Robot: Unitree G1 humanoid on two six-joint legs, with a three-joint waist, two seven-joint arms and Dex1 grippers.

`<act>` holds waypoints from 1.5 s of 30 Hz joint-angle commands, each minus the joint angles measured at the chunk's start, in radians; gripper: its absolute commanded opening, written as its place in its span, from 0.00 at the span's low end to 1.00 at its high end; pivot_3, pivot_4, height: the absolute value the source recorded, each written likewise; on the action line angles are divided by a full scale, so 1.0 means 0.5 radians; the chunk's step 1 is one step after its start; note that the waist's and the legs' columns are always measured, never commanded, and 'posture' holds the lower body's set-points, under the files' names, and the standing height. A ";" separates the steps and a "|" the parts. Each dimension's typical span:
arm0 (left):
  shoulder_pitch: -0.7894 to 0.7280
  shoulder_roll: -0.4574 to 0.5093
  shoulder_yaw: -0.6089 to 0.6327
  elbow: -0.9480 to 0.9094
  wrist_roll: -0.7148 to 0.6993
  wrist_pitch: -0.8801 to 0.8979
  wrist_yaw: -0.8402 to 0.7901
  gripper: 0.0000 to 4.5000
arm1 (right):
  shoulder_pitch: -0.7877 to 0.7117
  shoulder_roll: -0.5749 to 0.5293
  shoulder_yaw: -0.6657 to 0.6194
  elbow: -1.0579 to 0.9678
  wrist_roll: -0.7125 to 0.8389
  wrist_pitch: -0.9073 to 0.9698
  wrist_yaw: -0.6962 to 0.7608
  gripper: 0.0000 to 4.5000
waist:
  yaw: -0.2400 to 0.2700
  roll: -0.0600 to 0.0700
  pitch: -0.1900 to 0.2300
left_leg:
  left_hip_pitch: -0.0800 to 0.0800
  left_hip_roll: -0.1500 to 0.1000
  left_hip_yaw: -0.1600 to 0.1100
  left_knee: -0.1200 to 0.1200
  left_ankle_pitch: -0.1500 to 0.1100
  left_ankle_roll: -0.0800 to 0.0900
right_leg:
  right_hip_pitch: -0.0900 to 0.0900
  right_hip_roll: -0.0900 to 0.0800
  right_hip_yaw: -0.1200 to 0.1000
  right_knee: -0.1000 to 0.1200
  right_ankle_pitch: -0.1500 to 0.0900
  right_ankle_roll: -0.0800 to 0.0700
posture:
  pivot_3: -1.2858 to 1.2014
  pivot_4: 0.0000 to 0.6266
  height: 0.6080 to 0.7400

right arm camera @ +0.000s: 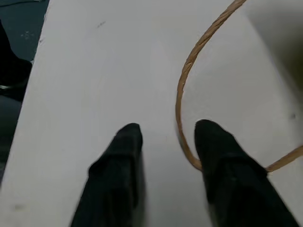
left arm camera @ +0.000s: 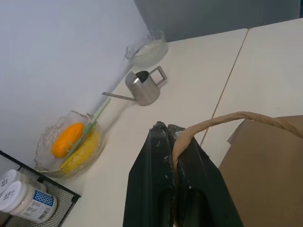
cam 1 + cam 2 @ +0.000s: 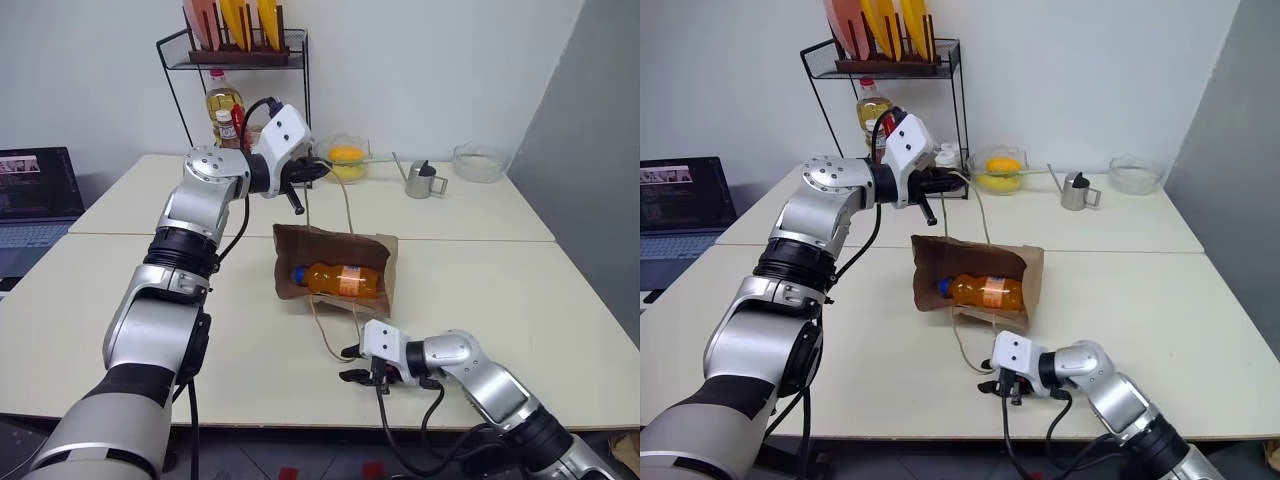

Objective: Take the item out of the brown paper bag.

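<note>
Head views: brown paper bag (image 3: 335, 262) lies on its side mid-table (image 3: 520, 300), mouth toward the near edge; the item (image 3: 338, 279), an orange bottle with a blue cap, lies inside it, cap to the left
Left gripper (image 3: 312, 172): raised above the far side of the bag, fingers pinched shut on the upper twine handle (image 3: 347, 200), which runs down to the bag
Right gripper (image 3: 356, 364): low by the near table edge, fingers parted, beside the lower twine handle (image 3: 332, 335) that loops over the tabletop
Far side: wire rack (image 3: 240, 70) with bottles, glass bowl of fruit (image 3: 346, 157), steel watering can (image 3: 421, 180), second glass bowl (image 3: 480, 161), laptop (image 3: 35, 195) at far left
Left wrist view: black fingers (image 2: 156, 189) closed together, twine clamped between them and arching off toward the bag's brown paper
Right wrist view: two fingertips (image 1: 128, 142) apart over bare table; the twine loop curves against the inner side of one, not gripped
</note>
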 commanded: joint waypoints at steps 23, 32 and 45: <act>0.048 -0.065 0.085 -0.150 -0.025 0.008 -0.003 0.00 | -0.781 0.383 -0.278 -0.213 0.394 0.843 -0.751 1.00 | -0.020 -0.002 0.004 | -0.008 0.000 0.001 -0.001 0.000 0.000 | -0.009 -0.001 0.000 0.000 0.000 0.000 | 0.52 0.24 1.00; 0.034 -0.084 0.093 -0.134 -0.017 0.006 0.024 0.00 | -0.869 0.604 -0.187 0.309 0.012 0.544 -1.081 1.00 | -0.027 -0.002 0.004 | -0.008 0.001 0.001 -0.001 0.000 0.000 | -0.010 0.000 0.000 0.002 0.000 -0.001 | 0.52 0.24 1.00; 0.042 -0.078 0.102 -0.157 -0.020 0.018 0.037 0.00 | -0.928 0.424 0.217 0.604 -0.534 0.176 -0.844 1.00 | -0.055 -0.002 0.004 | -0.007 0.001 0.000 -0.001 0.000 0.000 | -0.010 0.001 -0.001 0.003 0.000 -0.001 | 0.52 0.24 1.00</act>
